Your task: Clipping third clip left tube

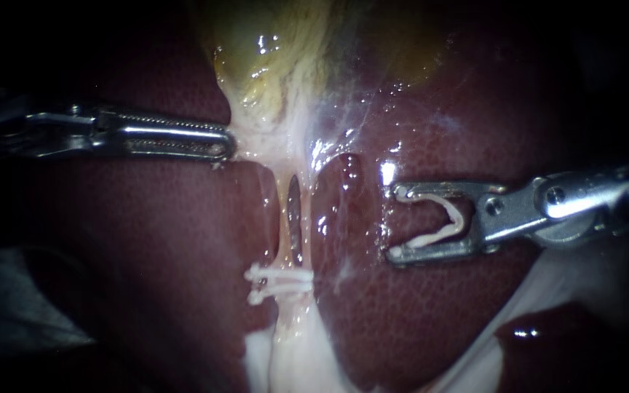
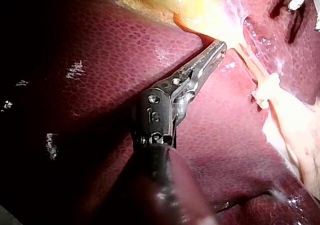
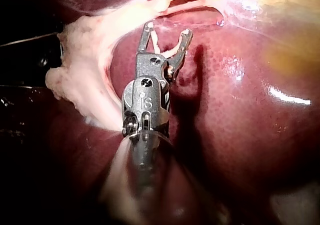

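Looking through the endoscope, we see our left instrument (image 1: 226,143) reaching in flat across the liver (image 1: 147,240), its two jaws pressed together on the pale tissue (image 1: 256,138) just below the yellowish gallbladder (image 1: 285,51). From that tissue two thin strands run downward side by side: the left tube (image 1: 282,218), which is pale, and another pale tube (image 1: 295,215) on the right, with a narrow dark gap between them. Low on these strands two white clips, an upper clip (image 1: 279,276) and a lower clip (image 1: 277,293), lie crosswise, one just under the other; we cannot tell whether each one wraps one tube or both. Our right instrument (image 1: 397,223) sits over the liver to the right of the tubes, apart from them, with its mouth facing them. Its jaws stand wide apart and carry a loaded clip (image 1: 449,222), white and bent open, seated between them and touching both. In the left wrist view our left instrument (image 2: 218,47) meets the yellow-white tissue at its tip. In the right wrist view our right instrument (image 3: 167,31) holds the loaded clip (image 3: 167,50) short of the pale strands ahead of it.
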Robot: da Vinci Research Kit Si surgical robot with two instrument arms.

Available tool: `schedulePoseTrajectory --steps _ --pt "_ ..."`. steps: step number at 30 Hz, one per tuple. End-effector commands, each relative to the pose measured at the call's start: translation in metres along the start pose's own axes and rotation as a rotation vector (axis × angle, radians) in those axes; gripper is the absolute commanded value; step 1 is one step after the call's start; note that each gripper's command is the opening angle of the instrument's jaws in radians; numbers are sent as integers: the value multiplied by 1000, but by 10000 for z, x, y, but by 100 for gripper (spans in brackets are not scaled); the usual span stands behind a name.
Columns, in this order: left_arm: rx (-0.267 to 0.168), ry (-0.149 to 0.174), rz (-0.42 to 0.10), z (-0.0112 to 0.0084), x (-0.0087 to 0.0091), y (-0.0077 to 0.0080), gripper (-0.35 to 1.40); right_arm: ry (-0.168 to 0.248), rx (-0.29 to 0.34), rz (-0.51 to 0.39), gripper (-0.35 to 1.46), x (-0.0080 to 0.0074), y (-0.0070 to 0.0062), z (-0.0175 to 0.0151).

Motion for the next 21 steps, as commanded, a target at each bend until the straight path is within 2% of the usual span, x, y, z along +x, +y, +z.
schedulePoseTrajectory --steps 1,4,8,13,16,21 --pt "-1 0 -1 -1 1 1 -35 1 1 0 50 0 0 0" --pt "-4 -1 -5 -8 7 7 -35 1 3 1 50 0 0 0" --pt "-12 -8 -22 -27 24 19 -35 4 11 1 50 1 0 1" --pt "-8 6 -17 -46 35 26 -35 9 29 3 50 4 1 6" --pt "-8 6 -16 -46 34 25 -35 37 54 3 50 9 3 15" --pt "-7 6 -16 -45 33 25 -35 97 87 98 50 20 6 41"
